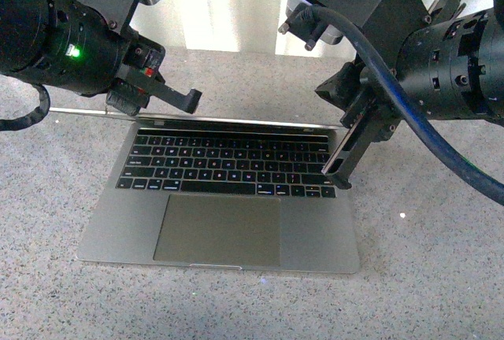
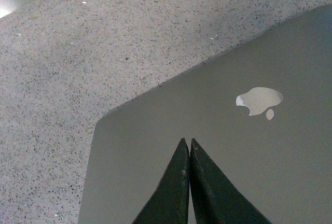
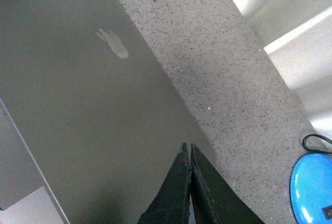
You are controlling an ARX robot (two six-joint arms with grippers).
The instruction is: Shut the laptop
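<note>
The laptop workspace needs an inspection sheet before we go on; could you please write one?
Surface: speckled grey counter.
Job's things: laptop open, keys showing; the back of its lid faces both wrist cameras.
Clutter: blue object, seen only in the right wrist view.
Grippers: left claw shut, over the lid's back; right claw shut, by a lid corner; contact cannot be told.
Cables: dark blue cable along the right arm; black lead at the blue object.
Surroundings: bright white panels behind the counter.
</note>
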